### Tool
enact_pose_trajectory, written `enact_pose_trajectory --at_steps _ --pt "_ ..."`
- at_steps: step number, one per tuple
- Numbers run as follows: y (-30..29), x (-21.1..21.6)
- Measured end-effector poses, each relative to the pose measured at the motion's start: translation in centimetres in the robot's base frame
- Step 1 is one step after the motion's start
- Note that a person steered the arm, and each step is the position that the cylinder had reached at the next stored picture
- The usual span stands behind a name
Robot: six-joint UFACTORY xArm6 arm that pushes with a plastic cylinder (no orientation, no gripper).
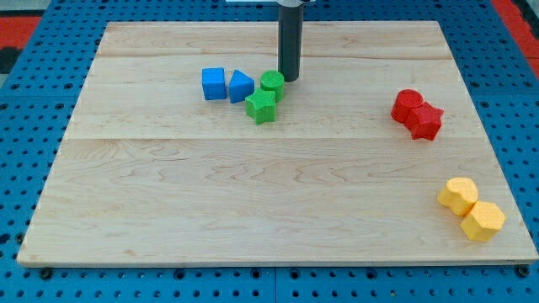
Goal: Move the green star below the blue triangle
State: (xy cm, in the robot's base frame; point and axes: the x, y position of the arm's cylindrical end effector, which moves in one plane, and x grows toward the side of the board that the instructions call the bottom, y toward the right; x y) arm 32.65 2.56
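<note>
Camera view: my tip (290, 79), the end of a smooth dark rod cut off at the view's top, stands on the pale wooden board (253, 210), just beside the green cylinder (272, 82) at its 3 o'clock. There is no claw to open or close. The ribbed green star (261, 108) sits touching the cylinder at 7 o'clock, and at the blue triangle's (240, 86) 4 o'clock. A blue cube (214, 83) lies at the triangle's 9 o'clock. Red blocks (417, 114) and yellow blocks (471, 209) cluster far right, their shapes hard to make out.
</note>
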Motion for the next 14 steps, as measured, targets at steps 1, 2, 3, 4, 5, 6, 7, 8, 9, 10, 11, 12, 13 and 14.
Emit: enact_pose_trajectory --at_steps 1,2,3,4,5,6,7,8,9,10,11,12,13,14 --pt "2.0 -0.8" --pt "4.6 -0.2" --pt "4.2 7.9" --pt "2.5 10.3" --pt "2.3 6.7" --pt "2.3 4.4" --pt "2.3 4.4" --pt "2.3 4.3" --pt "0.4 4.9" --pt "-1.5 6.1" --pt "-2.6 6.2" --pt "-3.3 9.3" --pt "-3.0 10.8" --pt "-1.5 10.8"
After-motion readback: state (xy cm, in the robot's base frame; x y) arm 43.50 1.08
